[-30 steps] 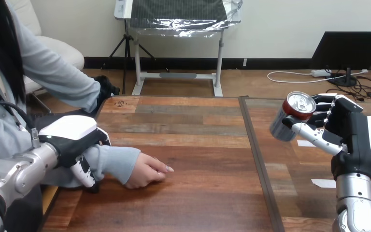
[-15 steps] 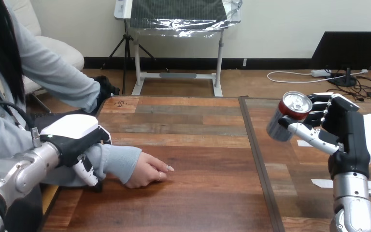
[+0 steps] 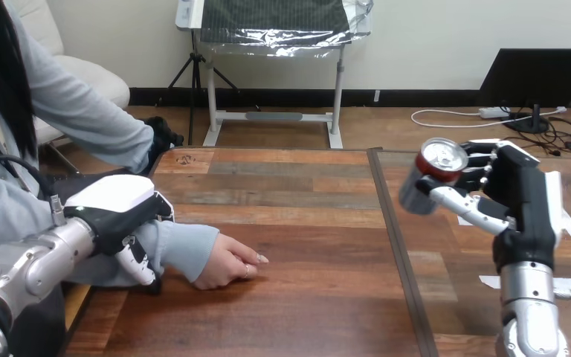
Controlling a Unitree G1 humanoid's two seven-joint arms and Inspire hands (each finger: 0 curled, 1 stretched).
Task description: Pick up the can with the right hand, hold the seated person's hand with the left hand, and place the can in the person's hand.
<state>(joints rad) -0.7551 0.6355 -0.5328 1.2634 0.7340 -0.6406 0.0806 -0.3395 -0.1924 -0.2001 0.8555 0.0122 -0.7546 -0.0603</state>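
Wooden table [image 3: 305,223]: right hand [image 3: 524,201] grips can [image 3: 427,178] aloft, left hand [image 3: 115,204] clasps person's forearm [image 3: 182,249]; person's hand [image 3: 227,264] lies knuckles-up, so a delivered can could roll off.

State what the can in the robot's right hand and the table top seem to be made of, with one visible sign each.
The can is probably thin metal, likely aluminium: its top is silvery and shiny, with a pull tab. The table top looks like wood or a wood-look laminate: brown grained planks with a dull sheen. Which of the two it is cannot be told.
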